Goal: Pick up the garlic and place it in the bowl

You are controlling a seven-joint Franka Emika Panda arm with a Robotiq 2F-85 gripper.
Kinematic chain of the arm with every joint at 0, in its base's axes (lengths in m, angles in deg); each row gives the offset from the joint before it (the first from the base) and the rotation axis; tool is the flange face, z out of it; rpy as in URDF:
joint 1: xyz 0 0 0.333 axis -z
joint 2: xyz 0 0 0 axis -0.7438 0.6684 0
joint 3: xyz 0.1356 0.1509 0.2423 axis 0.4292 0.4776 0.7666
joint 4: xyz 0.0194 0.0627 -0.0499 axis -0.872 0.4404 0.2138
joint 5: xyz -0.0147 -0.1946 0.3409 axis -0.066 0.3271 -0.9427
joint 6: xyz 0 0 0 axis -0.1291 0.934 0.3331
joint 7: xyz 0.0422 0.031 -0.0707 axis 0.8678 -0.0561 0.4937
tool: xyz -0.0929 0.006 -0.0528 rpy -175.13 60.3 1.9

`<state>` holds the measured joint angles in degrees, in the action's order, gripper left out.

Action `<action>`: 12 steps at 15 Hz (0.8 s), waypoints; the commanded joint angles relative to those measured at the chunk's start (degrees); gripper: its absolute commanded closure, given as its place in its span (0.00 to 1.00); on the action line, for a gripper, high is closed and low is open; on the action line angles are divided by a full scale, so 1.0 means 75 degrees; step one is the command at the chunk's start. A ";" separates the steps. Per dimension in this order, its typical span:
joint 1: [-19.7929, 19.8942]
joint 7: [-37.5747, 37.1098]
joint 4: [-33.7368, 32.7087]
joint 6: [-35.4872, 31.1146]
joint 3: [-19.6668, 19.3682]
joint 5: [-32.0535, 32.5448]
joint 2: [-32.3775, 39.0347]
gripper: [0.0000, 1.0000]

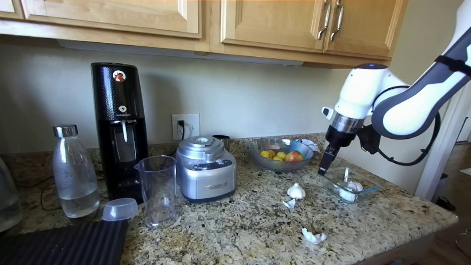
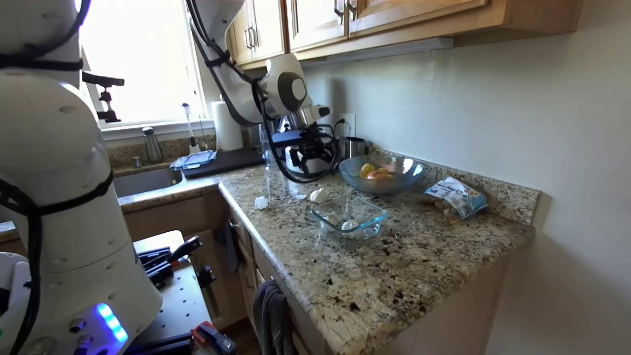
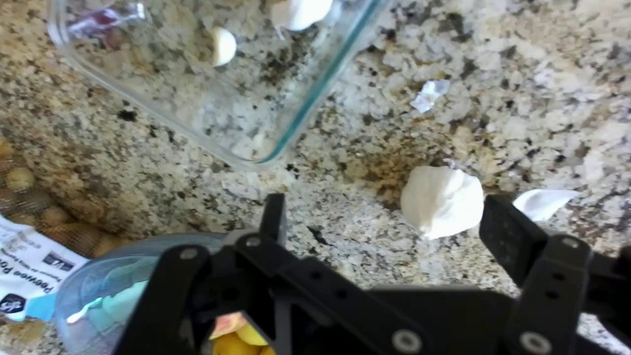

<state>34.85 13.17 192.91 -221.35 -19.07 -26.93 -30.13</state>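
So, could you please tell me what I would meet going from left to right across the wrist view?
Bag, glass dish, whole garlic, larger piece of peel.

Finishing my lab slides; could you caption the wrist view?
Open gripper above a counter, garlic bulb framed between its fingers, glass bowl cut off at top.

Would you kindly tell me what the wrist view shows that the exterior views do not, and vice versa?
Only the wrist view: the readable word Peewee on a bag, and the gripper plainly open.
Only the exterior views: the wooden cabinets, the outlet and the robot arm.
Shared: a garlic bulb on the counter, the glass dish with more garlic inside, and the fruit bowl.
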 commanded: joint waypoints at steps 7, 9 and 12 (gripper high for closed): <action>0.0074 0.0781 -0.1348 0.0041 0.0915 -0.1921 0.1873 0.00; -0.0145 0.0604 -0.1723 0.0101 0.0651 -0.1734 0.2197 0.00; -0.0219 0.0587 -0.2167 0.0108 0.0507 -0.1700 0.2613 0.00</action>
<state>34.56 17.21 179.65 -221.25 -13.50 -39.70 -12.90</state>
